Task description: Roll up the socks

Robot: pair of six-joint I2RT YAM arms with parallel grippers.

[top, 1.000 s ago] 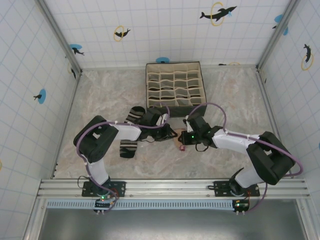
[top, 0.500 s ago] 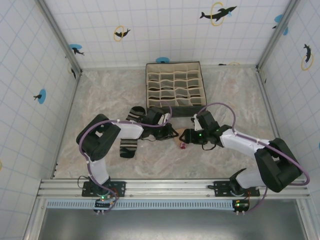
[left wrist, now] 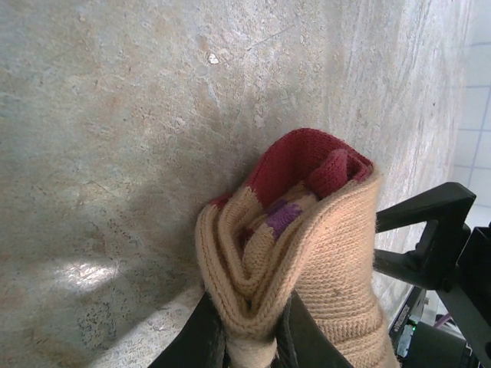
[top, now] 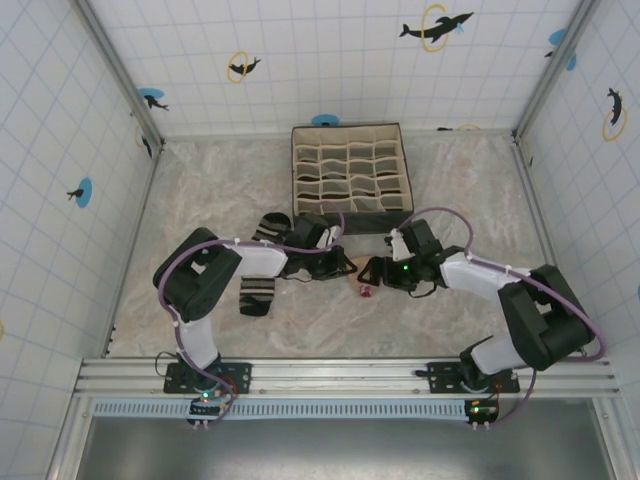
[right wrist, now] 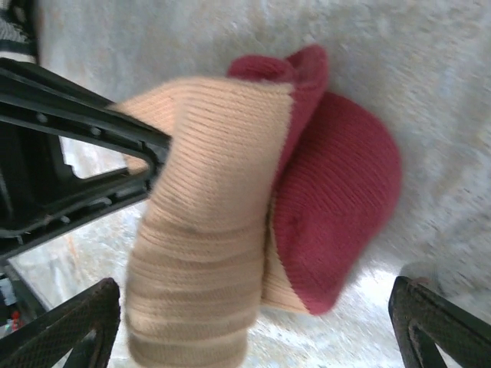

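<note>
Peach sock (left wrist: 307,253), folded into a thick bundle, lower centre of frame. Dark red end at the top of the bundle, curled over; a small purple patch shows inside the folds. The ribbed peach outer layer wraps the right side.

Left gripper (left wrist: 249,337) at bottom centre, its dark fingers (left wrist: 201,341) pinched tight on the bundle's lower edge.

Table (left wrist: 115,115): mottled beige-grey stone pattern, with the sock's shadow to its left.

Black angular frame (left wrist: 430,230) at the right edge, close beside the sock. White tiled wall (left wrist: 477,100) far right.
</note>
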